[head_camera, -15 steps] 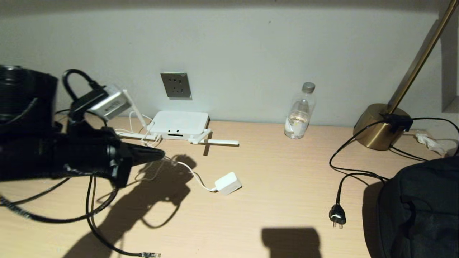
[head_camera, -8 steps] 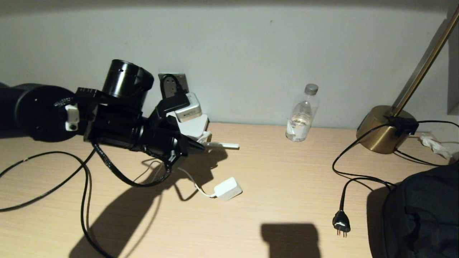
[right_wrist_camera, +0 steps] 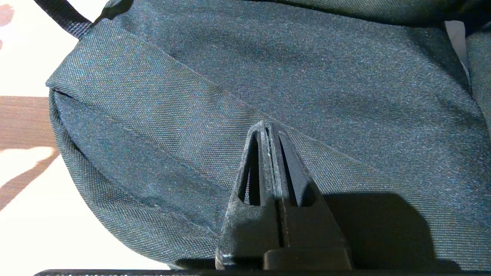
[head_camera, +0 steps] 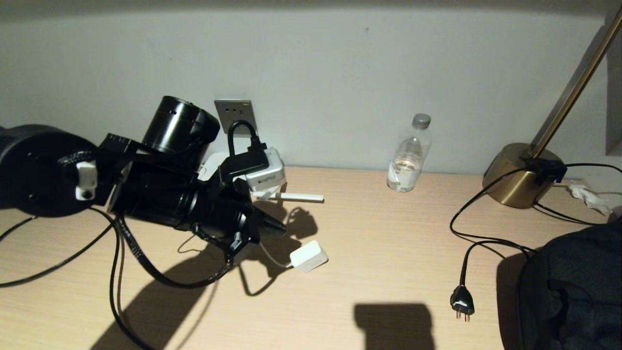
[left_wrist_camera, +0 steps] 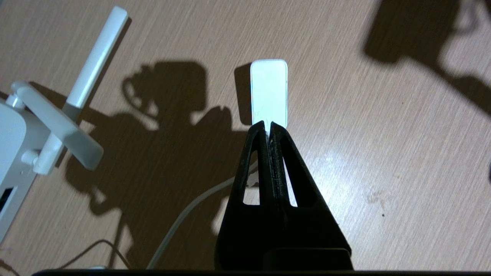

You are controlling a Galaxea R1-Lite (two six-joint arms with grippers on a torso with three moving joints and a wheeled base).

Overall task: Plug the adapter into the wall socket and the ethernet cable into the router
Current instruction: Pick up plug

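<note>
The white adapter (head_camera: 308, 256) lies on the wooden desk, its thin white cord running back under my left arm. My left gripper (head_camera: 281, 227) is shut and empty, its tip just short of the adapter (left_wrist_camera: 268, 92) and pointing at it (left_wrist_camera: 267, 124). The white router (left_wrist_camera: 11, 149) is mostly hidden behind my arm in the head view, where one antenna (head_camera: 296, 197) shows. The grey wall socket (head_camera: 235, 113) is on the wall above it. The black ethernet cable (head_camera: 112, 296) loops across the desk's left; its plug is out of view. My right gripper (right_wrist_camera: 267, 123) is shut over dark bag fabric.
A water bottle (head_camera: 408, 153) stands at the wall. A brass lamp base (head_camera: 517, 175) is at the right, with a black cord ending in a two-pin plug (head_camera: 461, 304). A dark bag (head_camera: 568, 287) fills the front right corner.
My left arm has swung in from the left across the router and come down toward the adapter. The adapter has not moved. The head view shifted slightly early on.
</note>
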